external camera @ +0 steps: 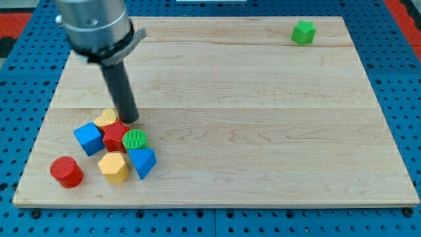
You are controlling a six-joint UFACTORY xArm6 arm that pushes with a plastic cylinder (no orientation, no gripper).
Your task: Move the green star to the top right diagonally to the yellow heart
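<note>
Looking down at a slant on a wooden board (263,118) resting on a blue pegboard (20,99).
Arm: a silver cylinder enters from the far left and ends in a straight dark rod pointing down.
Tip: my tip (129,121) sits at the far edge of the block cluster, touching or just beside the yellow heart and the red block.
End effector state: a plain rod with nothing to spread or pinch; it holds nothing.
Green star: the green star (303,32) lies alone at the far right of the board, well apart from my tip and from every other block.
Yellow heart: the yellow heart (105,118) is at the near left, partly hidden by the red block, at the far side of the cluster.
Red block: a red block (114,135), shape unclear, lies just near of the heart, touching it.
Blue cube: a blue cube (88,138) sits left of the red block.
Green cylinder: a green cylinder (135,139) sits right of the red block.
Yellow hexagon: a yellow hexagon (114,167) lies at the near side of the cluster.
Blue triangle: a blue triangle (143,162) lies right of the hexagon, below the green cylinder.
Red cylinder: a red cylinder (66,172) stands apart, nearest and farthest left.
</note>
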